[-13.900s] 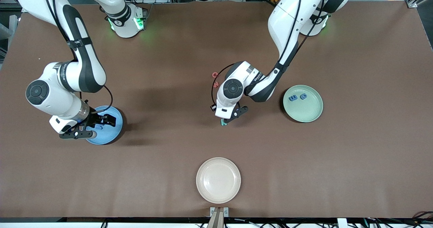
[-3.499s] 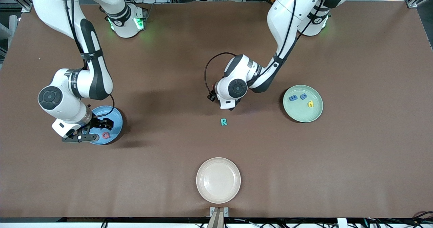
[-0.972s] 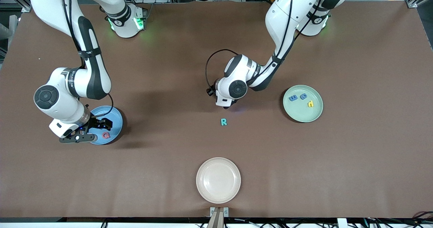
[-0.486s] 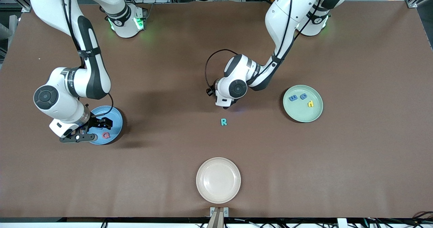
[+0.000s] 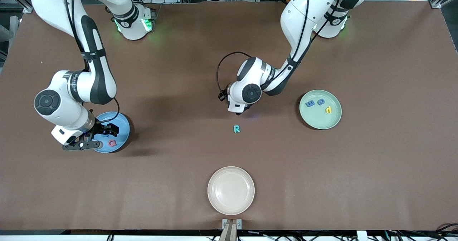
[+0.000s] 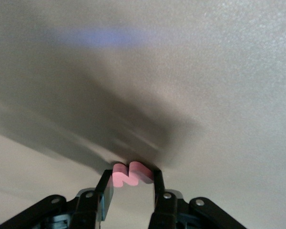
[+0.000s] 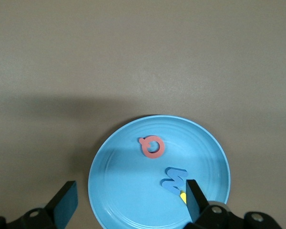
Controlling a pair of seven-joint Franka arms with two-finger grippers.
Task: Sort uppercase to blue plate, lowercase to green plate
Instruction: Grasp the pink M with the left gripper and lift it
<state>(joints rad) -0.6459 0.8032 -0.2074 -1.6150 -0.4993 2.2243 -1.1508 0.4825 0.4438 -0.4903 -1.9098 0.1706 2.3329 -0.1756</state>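
Observation:
My left gripper [image 6: 131,177] is down at the table, shut on the red w [image 6: 131,173], with one finger on each side of it. In the front view the wrist [image 5: 245,94] hides this letter. The teal R [image 5: 236,128] lies on the table a little nearer the camera. The green plate [image 5: 320,121] holds the blue m [image 5: 310,103], the blue rounded letter [image 5: 321,102] and the yellow h [image 5: 328,109]. My right gripper [image 7: 129,202] is open and empty above the blue plate [image 7: 119,181], which holds the red Q [image 7: 153,146], the blue N [image 7: 175,179] and part of the yellow H [image 7: 183,196].
A cream plate [image 5: 231,190] sits near the table's front edge at the middle. The blue plate [image 5: 121,126] lies toward the right arm's end and the green plate toward the left arm's end. Brown table [image 5: 375,162] lies between and around them.
Earlier the yellow h went into the green plate and the red Q into the blue plate. In the last second both arms have barely moved.

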